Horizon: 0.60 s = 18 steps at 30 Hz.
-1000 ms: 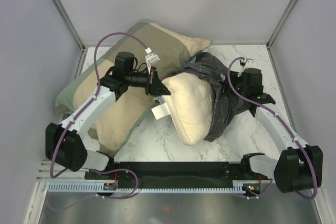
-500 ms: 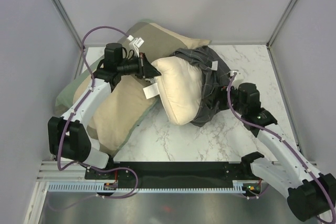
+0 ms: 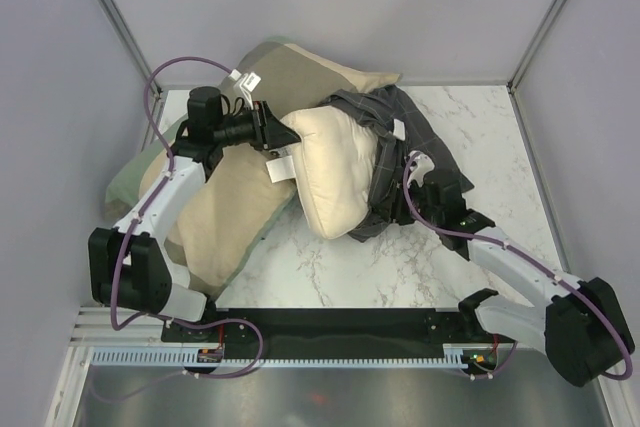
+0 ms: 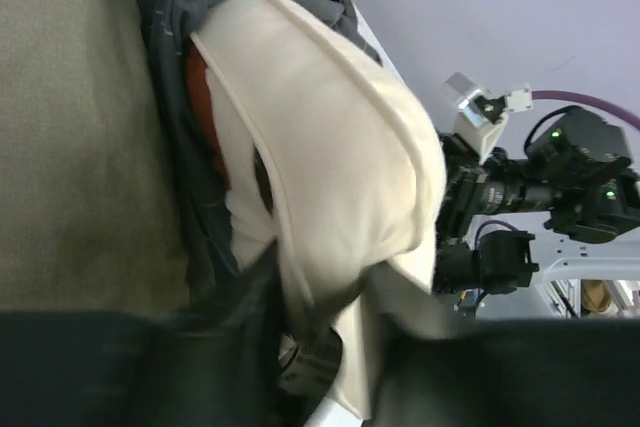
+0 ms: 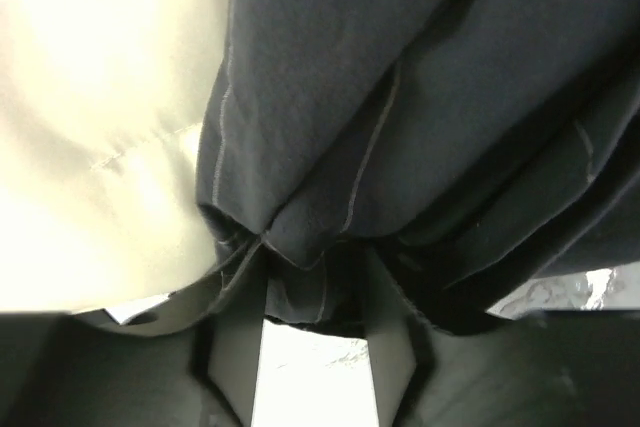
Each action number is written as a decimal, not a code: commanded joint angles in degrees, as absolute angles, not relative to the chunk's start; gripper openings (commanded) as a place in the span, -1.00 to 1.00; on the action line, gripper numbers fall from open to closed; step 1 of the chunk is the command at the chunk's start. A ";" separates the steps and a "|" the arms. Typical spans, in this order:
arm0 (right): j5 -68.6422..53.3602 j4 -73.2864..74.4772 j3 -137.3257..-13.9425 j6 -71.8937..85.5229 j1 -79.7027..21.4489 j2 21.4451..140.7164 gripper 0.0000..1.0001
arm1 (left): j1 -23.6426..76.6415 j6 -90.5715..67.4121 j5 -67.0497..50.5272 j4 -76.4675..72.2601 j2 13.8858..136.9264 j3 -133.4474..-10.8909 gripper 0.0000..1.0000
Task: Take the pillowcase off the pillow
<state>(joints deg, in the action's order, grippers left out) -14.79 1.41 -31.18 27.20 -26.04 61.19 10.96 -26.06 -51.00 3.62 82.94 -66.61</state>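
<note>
Roughly, L gripper (image 3: 272, 128) partly open at pillow (image 3: 335, 172) far-left corner, R gripper (image 3: 398, 209) clamped pillowcase (image 3: 400, 142) hem at pillow's near-right end, opposite along its long axis.

- The pillowcase (image 3: 400, 162) is covering the far end of the pillow (image 3: 330, 172).
- The pillow corner is hiding the fingertips of the left hand (image 3: 274, 131) from above; its wrist view is blurring them.
- Pillowcase folds are burying the tips of the right hand (image 3: 402, 202).
- The white tag (image 3: 398, 130) is showing too small to read.
</note>
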 commanded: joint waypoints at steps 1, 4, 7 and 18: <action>-16.78 -9.92 -30.67 29.53 -26.02 64.24 -0.21 | 10.28 -28.92 -52.21 -3.96 79.01 -66.71 -0.08; -18.54 -14.14 -31.11 31.99 -26.19 66.09 -0.81 | 10.63 -28.48 -51.07 -2.38 79.19 -66.62 0.63; -18.46 -16.61 -32.60 33.57 -26.89 67.15 -1.00 | 11.51 -27.60 -49.92 -0.35 80.15 -67.76 0.76; -17.14 -18.02 -38.84 35.33 -29.00 69.26 -1.00 | 24.25 -15.12 -23.48 19.95 79.80 -72.34 0.90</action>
<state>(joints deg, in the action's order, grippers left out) -16.69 -7.75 -33.39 33.41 -27.97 69.84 21.50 -19.27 -30.98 14.06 81.23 -71.22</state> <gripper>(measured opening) 0.010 0.945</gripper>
